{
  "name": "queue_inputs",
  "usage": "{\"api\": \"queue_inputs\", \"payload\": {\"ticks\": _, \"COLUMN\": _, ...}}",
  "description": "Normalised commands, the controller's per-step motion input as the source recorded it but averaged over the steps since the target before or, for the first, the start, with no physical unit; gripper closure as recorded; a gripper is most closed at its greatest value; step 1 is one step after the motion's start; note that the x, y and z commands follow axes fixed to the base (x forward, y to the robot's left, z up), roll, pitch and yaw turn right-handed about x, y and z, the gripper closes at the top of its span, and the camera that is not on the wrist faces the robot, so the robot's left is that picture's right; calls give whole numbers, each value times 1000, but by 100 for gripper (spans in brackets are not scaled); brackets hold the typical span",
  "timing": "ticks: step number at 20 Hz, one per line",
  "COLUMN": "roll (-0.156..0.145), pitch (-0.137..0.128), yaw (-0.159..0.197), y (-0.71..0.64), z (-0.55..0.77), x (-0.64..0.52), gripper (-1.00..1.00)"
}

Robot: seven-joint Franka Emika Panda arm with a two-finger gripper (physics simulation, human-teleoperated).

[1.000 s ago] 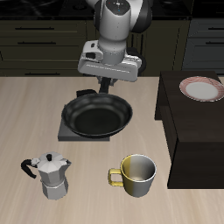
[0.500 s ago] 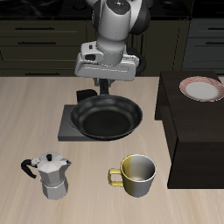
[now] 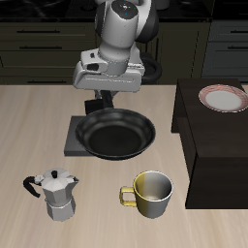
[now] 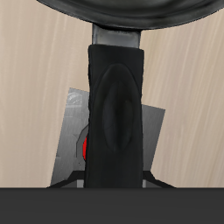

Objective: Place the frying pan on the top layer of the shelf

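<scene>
The black frying pan [image 3: 116, 134] hangs just above the grey burner plate [image 3: 72, 145], overlapping the plate's edge that faces the shelf. My gripper [image 3: 108, 98] is shut on the pan's long black handle [image 4: 118, 105], behind the pan bowl. The wrist view shows the handle running up to the pan's rim [image 4: 131, 10], with the burner plate [image 4: 73, 122] and a bit of its red coil beneath. The shelf [image 3: 215, 155] is a large dark box beside the pan, its flat top higher than the pan.
A pink-rimmed plate [image 3: 225, 97] lies on the back part of the shelf top. A silver moka pot [image 3: 58, 192] and a yellow-and-silver mug [image 3: 150, 192] stand near the table's front edge. Dark cabinets run behind the table.
The pan has shifted a little toward the shelf and off the burner plate. My gripper body has swung the other way, still holding the handle.
</scene>
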Motion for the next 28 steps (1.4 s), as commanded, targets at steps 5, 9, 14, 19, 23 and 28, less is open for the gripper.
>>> {"api": "queue_inputs", "payload": {"ticks": 5, "roll": -20, "pitch": -64, "yaw": 155, "y": -122, "z": 23, "x": 8, "gripper": 100}}
{"api": "queue_inputs", "payload": {"ticks": 9, "roll": 0, "pitch": -18, "yaw": 121, "y": -110, "z": 7, "x": -26, "gripper": 100}}
{"api": "queue_inputs", "payload": {"ticks": 14, "roll": -1, "pitch": -28, "yaw": 133, "y": -84, "z": -8, "x": 1, "gripper": 100}}
{"api": "queue_inputs", "payload": {"ticks": 19, "roll": 10, "pitch": -19, "yaw": 119, "y": -171, "z": -14, "x": 16, "gripper": 100}}
{"api": "queue_inputs", "payload": {"ticks": 23, "roll": 0, "pitch": -25, "yaw": 131, "y": -104, "z": -58, "x": 20, "gripper": 100}}
{"api": "queue_inputs", "payload": {"ticks": 28, "roll": 10, "pitch": -19, "yaw": 132, "y": -27, "z": -56, "x": -18, "gripper": 100}}
